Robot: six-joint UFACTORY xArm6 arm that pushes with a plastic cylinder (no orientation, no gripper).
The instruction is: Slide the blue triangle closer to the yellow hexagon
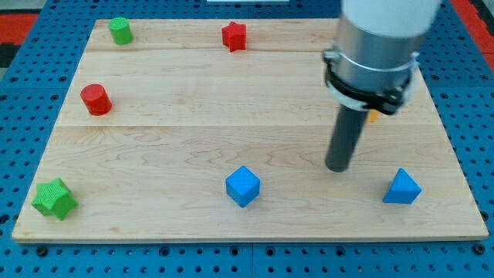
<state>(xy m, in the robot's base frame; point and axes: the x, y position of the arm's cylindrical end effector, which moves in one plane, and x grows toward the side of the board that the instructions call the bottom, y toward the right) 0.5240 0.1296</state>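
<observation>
Rod tip rests on the bench to the left of the blue triangle and a mostly hidden yellow block.

My tip (337, 166) stands on the wooden bench (193, 147) in the lower right of the frame, apart from the blue triangle (402, 187), which lies nearer the right edge, lower than the tip. A sliver of yellow (373, 117), likely the yellow hexagon, peeks from behind the arm's collar at right centre. There is no pincer here, only the rod, so nothing is pinched. Judging from the layout, the tip sits on the wrong side to push; it probably must round the triangle's lower right first. The blue cube (242, 185) lies lower centre.
</observation>
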